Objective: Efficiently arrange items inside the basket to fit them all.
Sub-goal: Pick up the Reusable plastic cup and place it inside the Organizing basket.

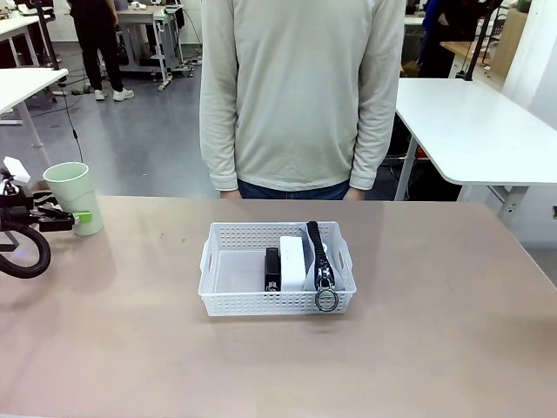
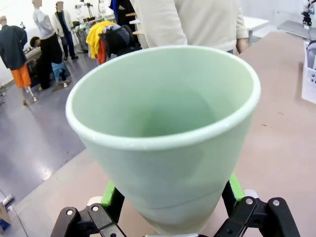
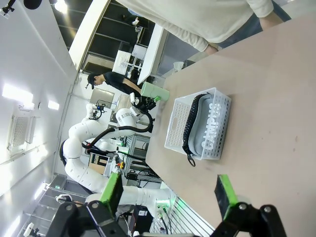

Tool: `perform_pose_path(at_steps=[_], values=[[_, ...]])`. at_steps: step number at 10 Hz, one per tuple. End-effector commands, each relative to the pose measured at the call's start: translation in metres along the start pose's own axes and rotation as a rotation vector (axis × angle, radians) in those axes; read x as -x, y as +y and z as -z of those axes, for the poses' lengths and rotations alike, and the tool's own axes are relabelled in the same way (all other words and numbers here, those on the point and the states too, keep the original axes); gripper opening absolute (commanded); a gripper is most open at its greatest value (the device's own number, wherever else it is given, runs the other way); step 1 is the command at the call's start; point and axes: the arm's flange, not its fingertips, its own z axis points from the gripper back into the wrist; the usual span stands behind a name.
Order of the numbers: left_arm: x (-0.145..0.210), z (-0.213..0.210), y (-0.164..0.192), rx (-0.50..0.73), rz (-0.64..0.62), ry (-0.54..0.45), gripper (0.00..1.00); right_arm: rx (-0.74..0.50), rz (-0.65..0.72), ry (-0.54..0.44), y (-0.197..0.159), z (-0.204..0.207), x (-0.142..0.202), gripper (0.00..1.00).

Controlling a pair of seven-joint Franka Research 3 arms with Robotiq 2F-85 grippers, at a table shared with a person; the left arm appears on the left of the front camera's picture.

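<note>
At the nine o'clock edge of the desk (image 1: 418, 348), the pale green cup (image 1: 75, 196) was held upright low on its wall between the green pads of the left gripper (image 2: 170, 207), presumably so that it could be carried mouth-up to the basket (image 1: 277, 300) at the centre. Inside the basket, the black stapler (image 1: 272, 268), the small white box (image 1: 292, 262) and the grey zip pouch (image 1: 320, 257) were stood on edge and packed toward three o'clock, evidently so that the nine o'clock side was left free for the cup. The right gripper (image 3: 168, 197) was kept well apart from the basket, its jaws spread wide and holding nothing.
</note>
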Motion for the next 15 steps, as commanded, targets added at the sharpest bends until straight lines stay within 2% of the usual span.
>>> perform_pose_path(at_steps=[1,8,9,10,11,12,13,15], values=[[-0.006,-0.004,-0.005,-0.009,0.029,-0.054,1.00,-0.014,-0.007,-0.007,0.003,0.000,-0.002,1.00],[-0.020,-0.010,-0.004,0.006,0.004,-0.139,1.00,-0.014,-0.007,-0.007,0.003,0.000,-0.002,1.00],[-0.020,-0.011,-0.005,0.010,0.016,-0.131,0.42,-0.014,-0.007,-0.007,0.003,0.000,-0.002,1.00],[-0.020,-0.012,-0.005,0.009,0.013,-0.131,0.42,-0.014,-0.007,-0.007,0.003,0.000,-0.002,1.00],[-0.020,-0.013,-0.005,0.006,0.018,-0.131,0.00,-0.014,-0.007,-0.007,0.003,0.000,-0.002,1.00],[-0.020,-0.014,-0.006,0.006,0.019,-0.133,0.37,-0.014,-0.007,-0.007,0.003,0.000,-0.002,1.00],[-0.020,-0.016,-0.007,0.022,0.012,-0.138,0.00,-0.014,-0.007,-0.007,0.003,0.000,-0.002,1.00],[-0.025,-0.025,-0.013,0.046,0.004,-0.146,0.00,-0.014,-0.007,-0.007,0.003,0.000,-0.002,1.00]])
